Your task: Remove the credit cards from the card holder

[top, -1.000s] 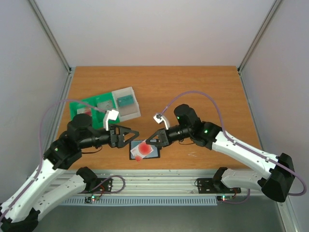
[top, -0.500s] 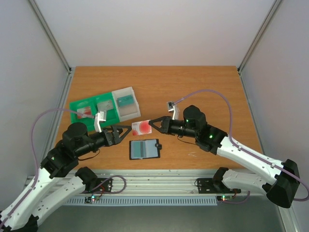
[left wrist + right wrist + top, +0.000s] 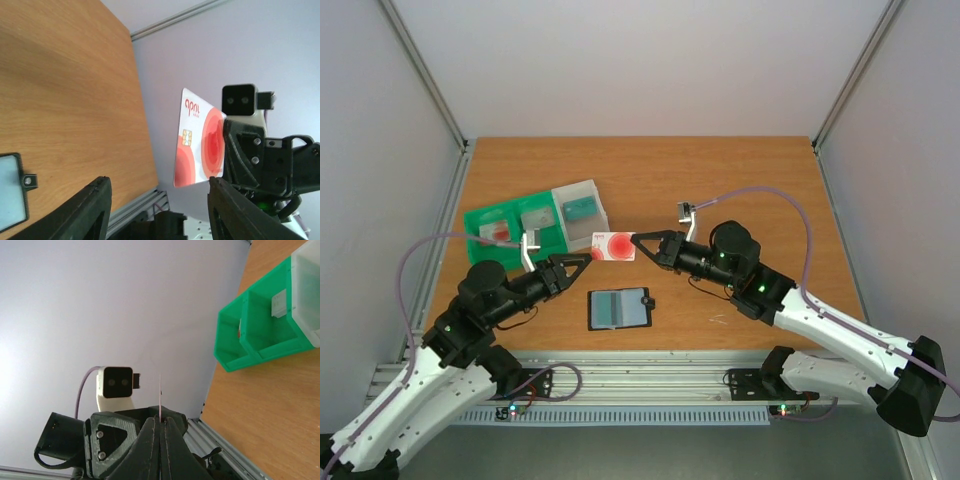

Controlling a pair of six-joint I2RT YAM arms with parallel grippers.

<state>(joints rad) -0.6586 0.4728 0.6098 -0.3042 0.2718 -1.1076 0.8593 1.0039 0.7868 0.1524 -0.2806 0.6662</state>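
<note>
One credit card (image 3: pixel 613 246) is clear of the card holder (image 3: pixel 619 309). A second ago I logged the right gripper (image 3: pixel 642 243) down at the open holder with this card. It has since carried the card up and toward the back, and the card now hangs in the air near the clear box (image 3: pixel 582 212) and the green tray (image 3: pixel 485 218). The right gripper is clamped on one short edge of the card; its wrist view shows the card edge-on as a thin line between closed fingers.

The left gripper (image 3: pixel 578 270) has swung round to face the card. Its fingers (image 3: pixel 85 210) stand apart and touch nothing, with the card just ahead of them.

Card condition: white face, large red round blotches, a small gold chip and red lettering at one corner.

The holder lies open and flat on the counter (image 3: pixel 720 180) near its front edge. Its pale blue-grey pockets face up, framed in black, with the snap tab on the right side.
</note>
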